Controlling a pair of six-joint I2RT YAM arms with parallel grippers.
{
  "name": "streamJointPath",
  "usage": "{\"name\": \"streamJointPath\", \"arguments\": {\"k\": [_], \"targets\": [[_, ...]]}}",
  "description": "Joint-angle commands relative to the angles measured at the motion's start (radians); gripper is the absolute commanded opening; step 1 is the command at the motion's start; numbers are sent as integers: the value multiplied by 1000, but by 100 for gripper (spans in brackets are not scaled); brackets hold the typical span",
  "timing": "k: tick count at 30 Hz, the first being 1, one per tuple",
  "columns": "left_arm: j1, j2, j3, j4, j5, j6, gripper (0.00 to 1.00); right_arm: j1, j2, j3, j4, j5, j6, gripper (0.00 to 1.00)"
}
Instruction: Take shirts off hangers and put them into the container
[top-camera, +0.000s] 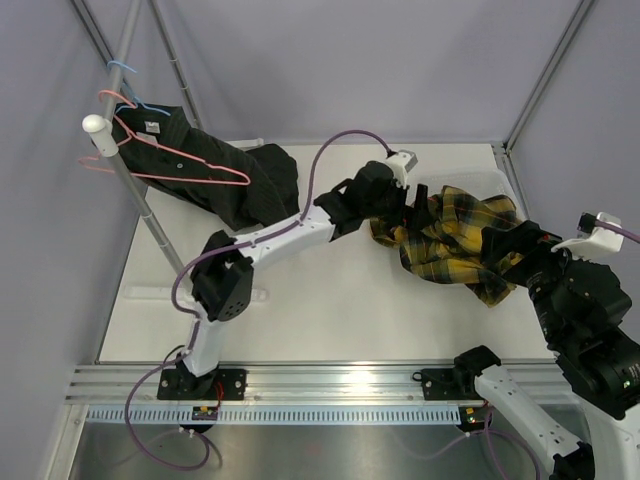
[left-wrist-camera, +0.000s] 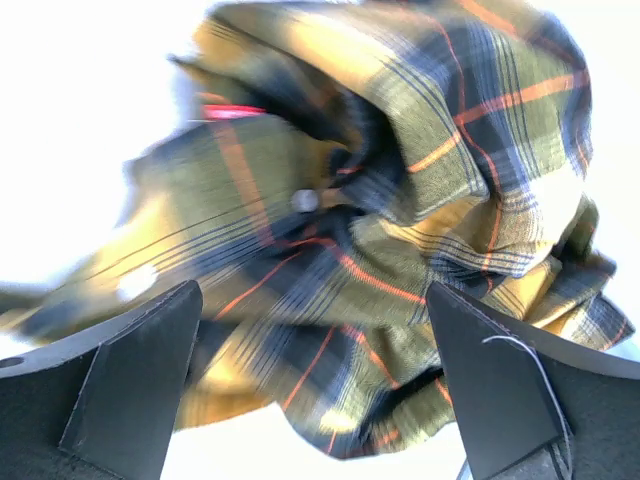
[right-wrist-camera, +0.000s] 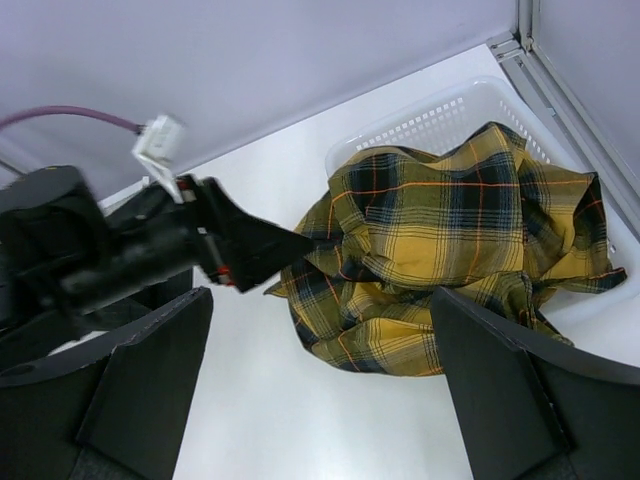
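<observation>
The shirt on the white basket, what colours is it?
The shirt is yellow-and-black plaid with thin orange lines, clearest in the right wrist view.

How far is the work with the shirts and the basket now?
Done: the plaid shirt is off its hanger and lies in the white basket, partly hanging over its rim. In hand: nothing; the left gripper is open beside that shirt, the right gripper open too. Left: the black shirt hangs on a blue hanger.
</observation>
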Motion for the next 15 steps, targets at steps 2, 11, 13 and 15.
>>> {"name": "streamJointPath", "arguments": {"k": [2, 11, 13, 15], "targets": [[-3, -212, -124, -35, -325, -52, 99, -4, -8, -25, 22, -22, -46, 99], [123, -395, -728, 620, -2, -801, 99, -4, -15, -31, 44, -104, -34, 99], [124, -375, -833, 745, 25, -903, 99, -4, -27, -31, 39, -108, -32, 99], [109, -335, -858, 838, 9, -1004, 99, -4, -40, -34, 35, -101, -34, 99]]}}
